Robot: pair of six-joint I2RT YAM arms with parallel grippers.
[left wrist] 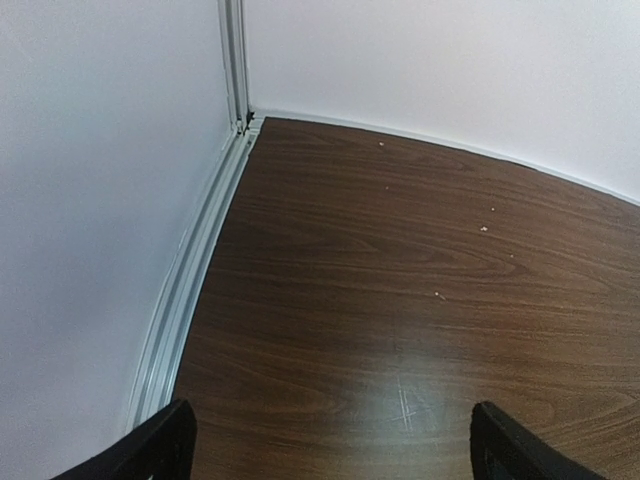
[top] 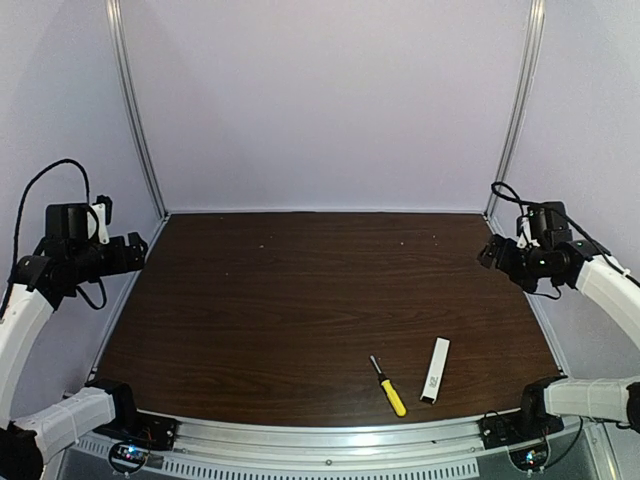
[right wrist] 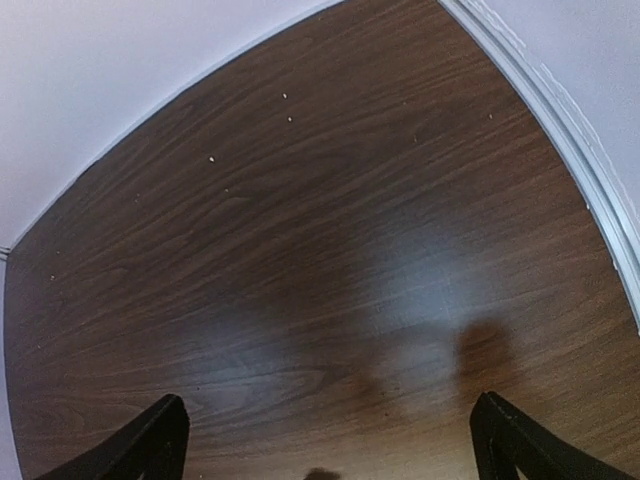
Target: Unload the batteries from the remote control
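Observation:
The remote control (top: 435, 370) is a slim white bar lying on the dark wooden table (top: 300, 300) near the front right, with a small dark mark near its near end. No batteries show in any view. My left gripper (top: 138, 252) hangs raised at the table's far left edge, open and empty; its wrist view (left wrist: 335, 440) shows only bare wood between the black fingertips (left wrist: 165, 440). My right gripper (top: 487, 255) hangs raised at the far right edge, open and empty, also over bare wood (right wrist: 330, 435). Neither wrist view shows the remote.
A yellow-handled screwdriver (top: 388, 385) lies just left of the remote, tip pointing away. White walls and metal corner rails (top: 135, 110) enclose the table. A metal rail (top: 330, 440) runs along the front edge between the arm bases.

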